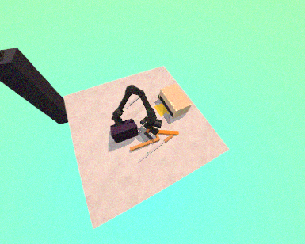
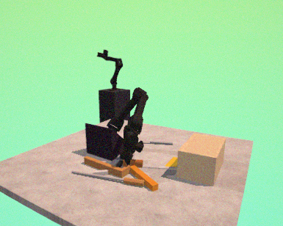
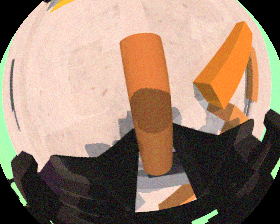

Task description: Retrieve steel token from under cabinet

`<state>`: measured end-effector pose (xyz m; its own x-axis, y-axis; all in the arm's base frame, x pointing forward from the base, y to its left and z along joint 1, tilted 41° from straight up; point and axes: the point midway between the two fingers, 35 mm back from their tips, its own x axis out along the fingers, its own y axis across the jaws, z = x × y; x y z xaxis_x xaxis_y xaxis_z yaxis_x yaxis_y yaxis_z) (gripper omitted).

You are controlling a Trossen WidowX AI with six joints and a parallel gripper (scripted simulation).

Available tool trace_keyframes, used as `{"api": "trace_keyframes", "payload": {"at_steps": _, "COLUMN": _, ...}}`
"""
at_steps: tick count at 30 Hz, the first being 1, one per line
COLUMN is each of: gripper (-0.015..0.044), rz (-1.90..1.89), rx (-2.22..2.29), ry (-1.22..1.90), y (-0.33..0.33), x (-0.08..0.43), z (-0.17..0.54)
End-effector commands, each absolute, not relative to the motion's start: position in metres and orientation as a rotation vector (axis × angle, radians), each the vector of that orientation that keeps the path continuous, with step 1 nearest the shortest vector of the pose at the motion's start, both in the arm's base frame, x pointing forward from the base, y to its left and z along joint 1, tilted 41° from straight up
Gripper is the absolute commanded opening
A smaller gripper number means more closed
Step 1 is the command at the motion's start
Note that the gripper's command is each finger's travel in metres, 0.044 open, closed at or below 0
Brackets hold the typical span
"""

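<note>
My gripper (image 3: 152, 129) (image 2: 125, 163) is low over the table and shut on an orange handle (image 3: 146, 65) (image 2: 137, 163), which stands out from between the fingers in the wrist view. In the exterior view a thin grey line runs from near this handle towards the cabinet; whether they are joined I cannot tell. The tan cabinet (image 1: 179, 96) (image 2: 200, 147) stands well away from the gripper. The yellow marked area (image 1: 160, 108) (image 2: 171, 161) (image 3: 62, 4) lies in front of it. The steel token cannot be made out.
Orange bars (image 1: 142, 145) (image 2: 146, 178) (image 3: 226, 62) lie close to the gripper. A thin rod with an orange handle (image 1: 169, 138) (image 2: 134, 182) lies beside them. Another thin rod (image 1: 132, 102) (image 2: 161, 143) lies farther back. A dark box (image 1: 124, 131) (image 2: 98, 141) stands at my arm's base.
</note>
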<state>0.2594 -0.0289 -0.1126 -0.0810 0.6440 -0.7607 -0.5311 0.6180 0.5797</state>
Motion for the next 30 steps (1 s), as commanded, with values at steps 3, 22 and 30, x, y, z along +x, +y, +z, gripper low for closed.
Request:
{"api": "trace_keyframes", "payload": {"at_steps": 3, "gripper": 0.0000, "rz": 0.976, "rx": 0.110, "ry": 1.335, "y": -0.025, "x": 0.267, "z": -0.110}}
{"api": "trace_keyframes", "payload": {"at_steps": 22, "gripper": 0.0000, "rz": 0.975, "rx": 0.113, "ry": 1.334, "y": -0.010, "x": 0.298, "z": -0.100}}
{"api": "trace_keyframes", "payload": {"at_steps": 30, "gripper": 0.0000, "rz": 0.975, "rx": 0.114, "ry": 1.333, "y": -0.004, "x": 0.309, "z": -0.097}}
